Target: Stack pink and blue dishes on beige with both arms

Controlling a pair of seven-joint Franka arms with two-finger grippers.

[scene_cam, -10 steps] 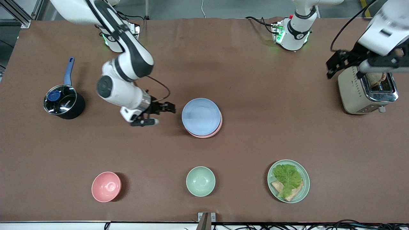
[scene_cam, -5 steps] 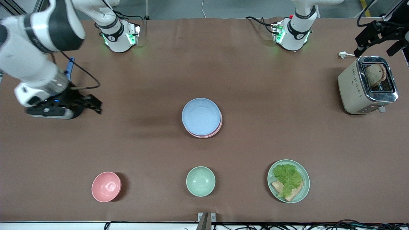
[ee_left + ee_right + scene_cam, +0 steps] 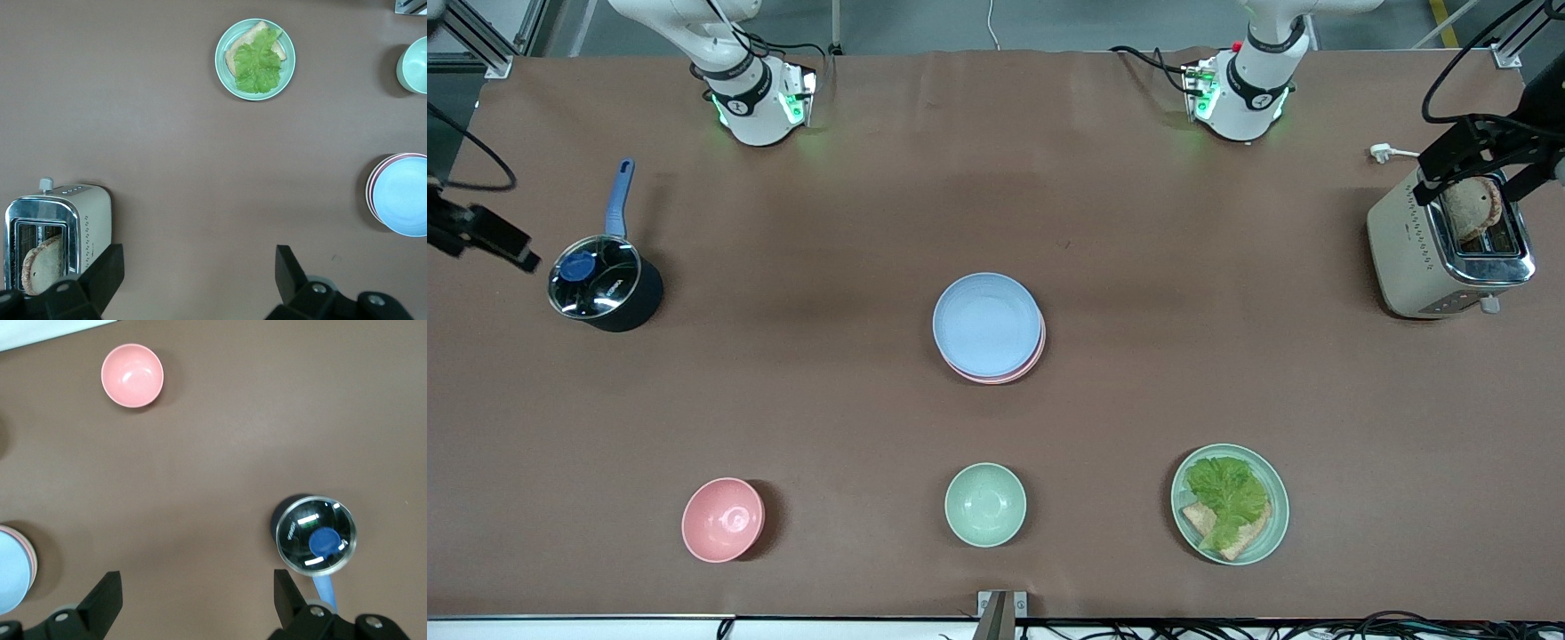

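Observation:
The pale blue plate [image 3: 987,322] lies on top of the pale pink plate [image 3: 1021,372] in a stack at the middle of the table. Only the pink rim shows under it. The stack also appears in the left wrist view, blue plate [image 3: 403,197] over pink rim [image 3: 370,193], and in the right wrist view, blue plate [image 3: 10,577]. The beige plate is hidden or out of view. My left gripper [image 3: 1476,182] [image 3: 200,257] hangs open and empty over the toaster. My right gripper [image 3: 471,240] [image 3: 197,580] hangs open and empty high beside the pot.
A toaster [image 3: 1449,240] with bread stands at the left arm's end. A lidded pot [image 3: 605,284] with a blue handle stands at the right arm's end. Nearest the camera are a pink bowl [image 3: 723,519], a green bowl [image 3: 985,504] and a green plate [image 3: 1272,533] holding lettuce and toast.
The right arm has swung away from beside the stack to the table's end near the pot. The left gripper shifted slightly around the toaster. The plates have not moved.

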